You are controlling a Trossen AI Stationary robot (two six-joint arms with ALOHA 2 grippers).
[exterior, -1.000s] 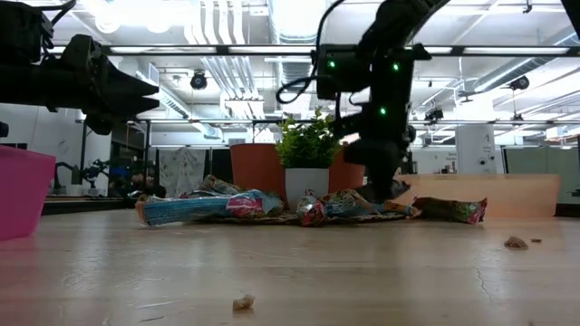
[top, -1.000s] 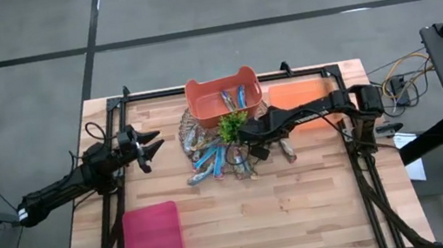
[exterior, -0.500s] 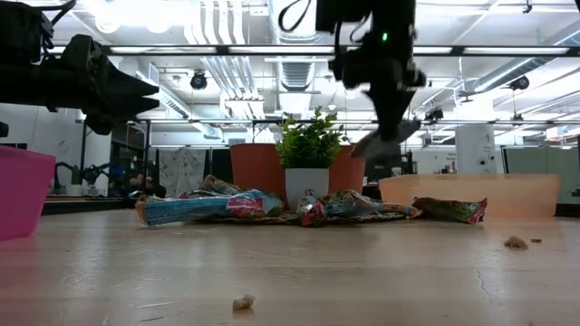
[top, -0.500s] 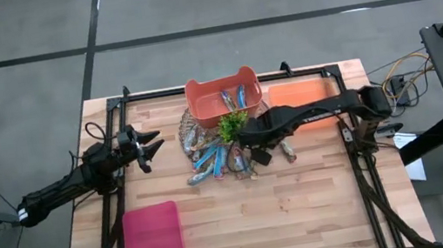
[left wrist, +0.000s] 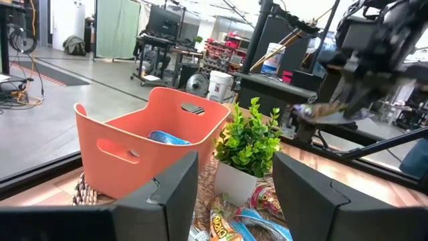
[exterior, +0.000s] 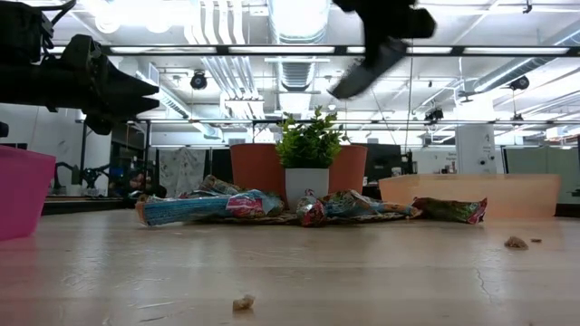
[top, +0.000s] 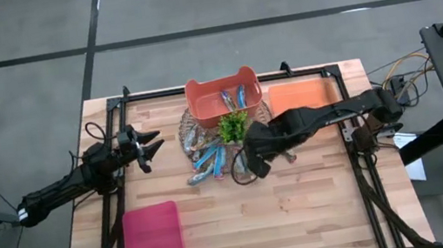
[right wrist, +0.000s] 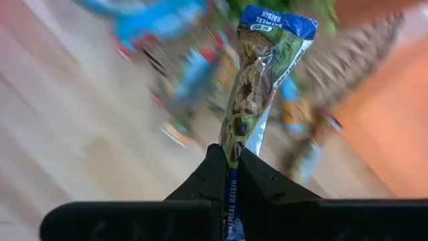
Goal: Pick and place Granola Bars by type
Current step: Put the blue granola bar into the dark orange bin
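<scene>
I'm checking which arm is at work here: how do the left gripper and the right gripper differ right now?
The right gripper has its fingers shut on a granola bar and is lifted above the pile of bars; the left gripper has its fingers apart, holding nothing. The right one is over the table's middle, the left one hangs off to the side. Both are dark and two-fingered.

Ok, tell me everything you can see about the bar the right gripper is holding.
The granola bar is a flat, shiny wrapped bar with a blue top edge, a green panel and a picture of oats and raisins; its pinched end reads "oatmeal raisin". The right gripper is shut on that end, so the bar sticks out past the fingers. It hangs in the air, tilted, above the pile of bars on the table, touching nothing else.
</scene>
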